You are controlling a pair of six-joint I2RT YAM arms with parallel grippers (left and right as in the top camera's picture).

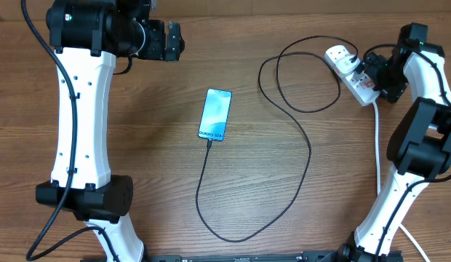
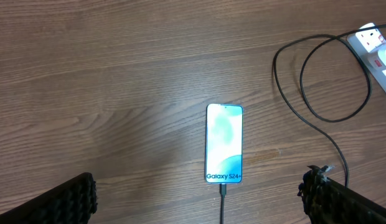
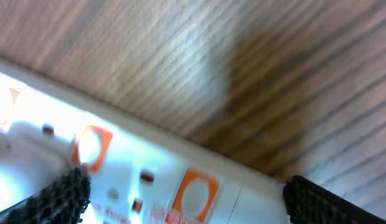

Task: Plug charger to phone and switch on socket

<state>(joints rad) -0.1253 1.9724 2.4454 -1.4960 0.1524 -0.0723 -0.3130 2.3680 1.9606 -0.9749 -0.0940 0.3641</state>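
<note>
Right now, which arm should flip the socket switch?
The right one. Its gripper hangs just above the socket; the left gripper is far off, past the phone.

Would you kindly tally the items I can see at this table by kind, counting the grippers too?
Phones: 1, the phone
Charger cables: 1, the charger, plugged into the phone
Power strips: 1, the socket
Grippers: 2, the left gripper and the right gripper, both open
Total: 5
</note>
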